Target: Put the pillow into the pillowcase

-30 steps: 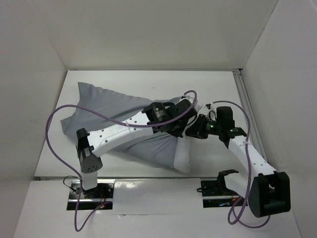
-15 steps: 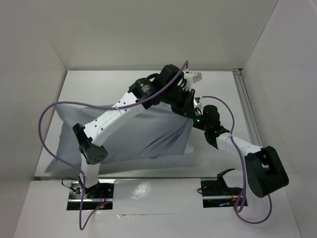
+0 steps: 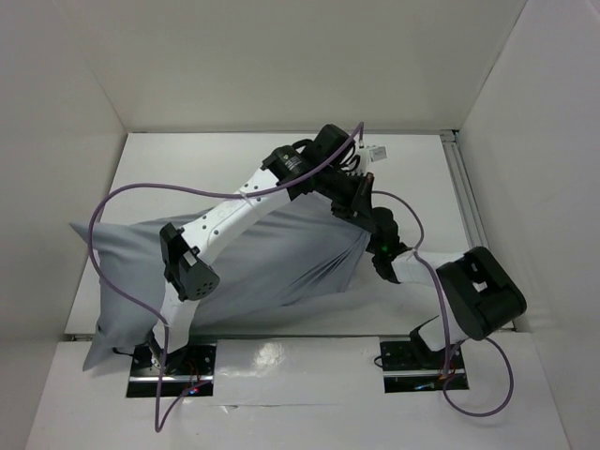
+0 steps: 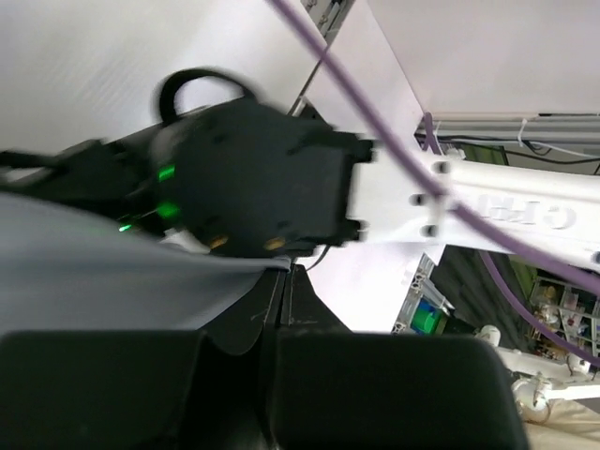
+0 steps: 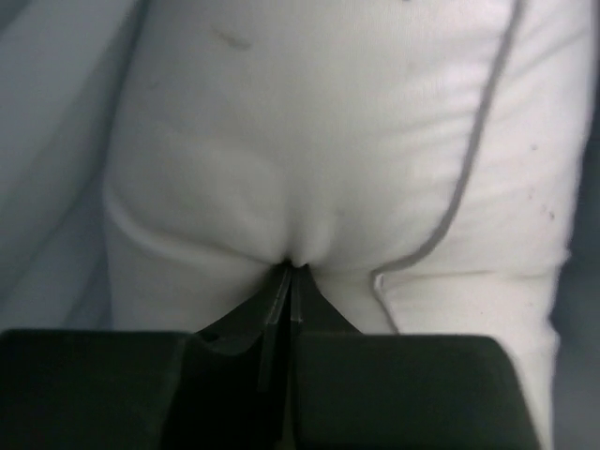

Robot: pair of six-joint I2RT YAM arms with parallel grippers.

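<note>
The grey pillowcase (image 3: pixel 272 258) stretches from its lifted right end down to the near left, where a corner reaches past the table's front edge. My left gripper (image 3: pixel 359 199) holds that raised end, shut on the grey hem (image 4: pixel 84 272), jaws together (image 4: pixel 286 274). Just below it, my right gripper (image 3: pixel 378 242) sits at the case's open end. In the right wrist view its jaws (image 5: pixel 291 267) are shut on a pinch of the white pillow (image 5: pixel 309 141), which has grey piping. From above the pillow is hidden by the case.
White walls box the table on three sides. An aluminium rail (image 3: pixel 466 202) runs along the right edge. Purple cables (image 3: pixel 122 202) loop over both arms. The right arm's black wrist (image 4: pixel 253 178) hangs close in front of my left gripper.
My left arm has lifted the pillowcase's end up and back, and the case has stretched toward the near left. My right gripper has shut on the pillow and the arm has folded in under the left gripper.
</note>
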